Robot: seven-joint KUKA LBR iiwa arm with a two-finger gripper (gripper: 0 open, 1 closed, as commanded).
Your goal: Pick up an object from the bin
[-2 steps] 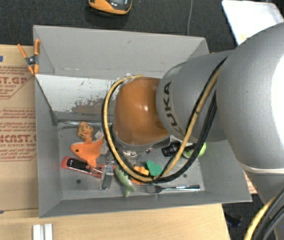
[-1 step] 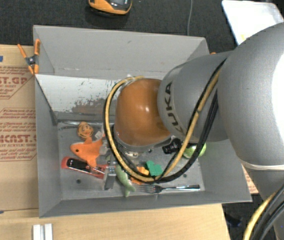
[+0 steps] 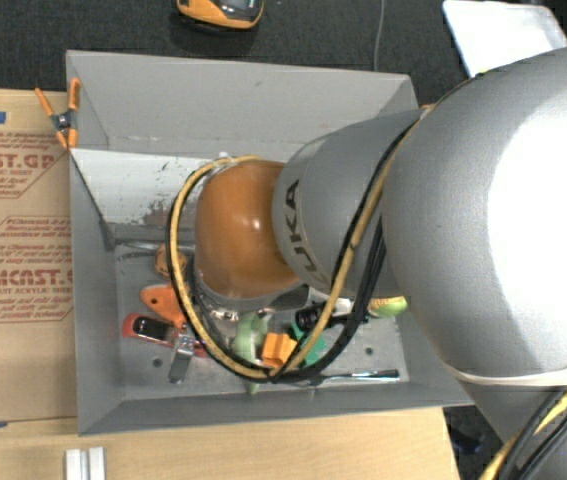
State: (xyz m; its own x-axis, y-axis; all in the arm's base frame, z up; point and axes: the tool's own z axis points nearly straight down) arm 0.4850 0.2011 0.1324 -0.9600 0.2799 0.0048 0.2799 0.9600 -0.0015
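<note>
The orange cover [image 3: 238,230] on the wrist and its looped cables [image 3: 185,298] hid most of the gripper [image 3: 221,316], so we could not tell whether it was spread, pressed together or pinching anything. Just beside it on the left lay an orange piece [image 3: 160,301] and, below that, a red-and-black item [image 3: 146,327]. At its lower right, half behind the cables, sat a green thing [image 3: 253,334] and a small orange block [image 3: 276,348]. Farther right, a yellow-green object [image 3: 389,306] showed from under the arm [image 3: 483,218], which covered the right part of the bin [image 3: 93,268].
</note>
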